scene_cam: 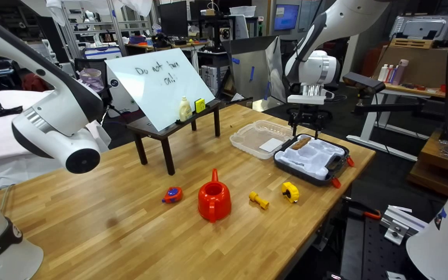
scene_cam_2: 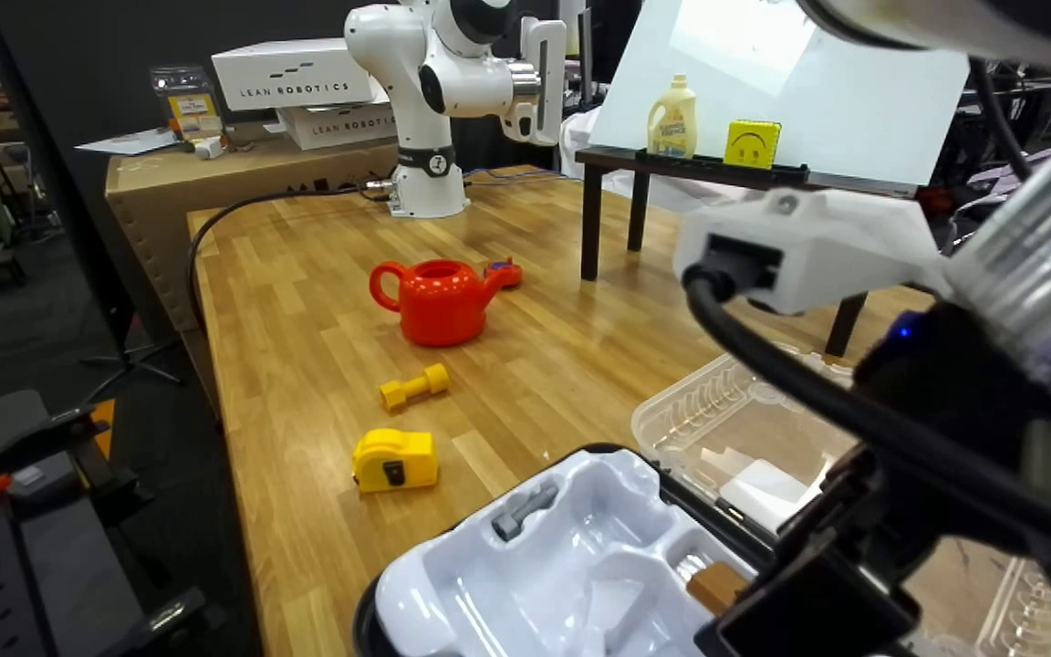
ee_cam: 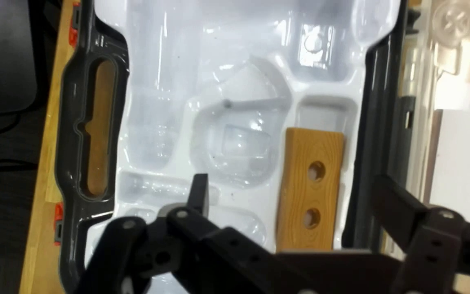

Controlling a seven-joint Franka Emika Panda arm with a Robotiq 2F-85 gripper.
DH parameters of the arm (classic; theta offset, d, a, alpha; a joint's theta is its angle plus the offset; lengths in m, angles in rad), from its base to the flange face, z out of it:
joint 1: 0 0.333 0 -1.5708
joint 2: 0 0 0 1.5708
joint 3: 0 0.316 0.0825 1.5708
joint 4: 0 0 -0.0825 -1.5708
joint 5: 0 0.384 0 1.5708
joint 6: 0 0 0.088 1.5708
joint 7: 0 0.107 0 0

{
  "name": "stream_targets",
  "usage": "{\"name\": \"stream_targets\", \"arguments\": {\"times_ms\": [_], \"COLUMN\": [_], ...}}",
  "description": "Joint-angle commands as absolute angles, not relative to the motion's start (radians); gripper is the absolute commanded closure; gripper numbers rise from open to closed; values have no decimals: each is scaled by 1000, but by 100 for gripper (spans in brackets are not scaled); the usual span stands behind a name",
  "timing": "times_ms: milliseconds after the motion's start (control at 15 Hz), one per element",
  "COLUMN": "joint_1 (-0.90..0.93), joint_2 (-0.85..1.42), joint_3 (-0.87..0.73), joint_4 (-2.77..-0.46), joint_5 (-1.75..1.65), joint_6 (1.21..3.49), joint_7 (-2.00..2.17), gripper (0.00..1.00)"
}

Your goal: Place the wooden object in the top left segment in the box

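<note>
The wooden object (ee_cam: 312, 183), a tan-brown block with two round holes visible, lies in a narrow segment along the hinge side of the box (ee_cam: 68, 143). It also shows in both exterior views (scene_cam: 301, 143) (scene_cam_2: 717, 586). The box's dark rim and pale interior show in both exterior views (scene_cam: 297, 173) (scene_cam_2: 369, 630). I cannot tell whether the block is fully seated. My gripper (ee_cam: 296, 194) is open above the box, its fingers apart on either side of the block. The gripper hides the block's near end. In an exterior view the gripper (scene_cam: 305, 131) hangs over the box's far edge.
A clear plastic tray (scene_cam: 252, 136) adjoins the box. A yellow tape measure (scene_cam: 291, 192), a yellow bolt-like piece (scene_cam: 259, 200), a red pot (scene_cam: 214, 204) and a small red piece (scene_cam: 173, 195) are on the table. A whiteboard stand (scene_cam: 165, 146) and a second arm (scene_cam: 58, 112) stand farther off.
</note>
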State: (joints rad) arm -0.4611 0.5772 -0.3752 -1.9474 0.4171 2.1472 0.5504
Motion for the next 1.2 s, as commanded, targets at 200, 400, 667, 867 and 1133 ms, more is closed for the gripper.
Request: {"name": "stream_targets", "arguments": {"times_ms": [200,400,667,867,1133], "joint_1": [-420,-426,-477,-457,-444], "joint_2": [308,216,175,201,203], "joint_3": [-385,-404,-474,-457,-449], "joint_4": [-2212,-2302,-2352,-2343,-2338], "joint_5": [356,290,178,212,212], "joint_6": [2183,2175,2098,2128,2129], "joint_7": [331,240,127,171,183], "gripper": [0,0,0,0,0]}}
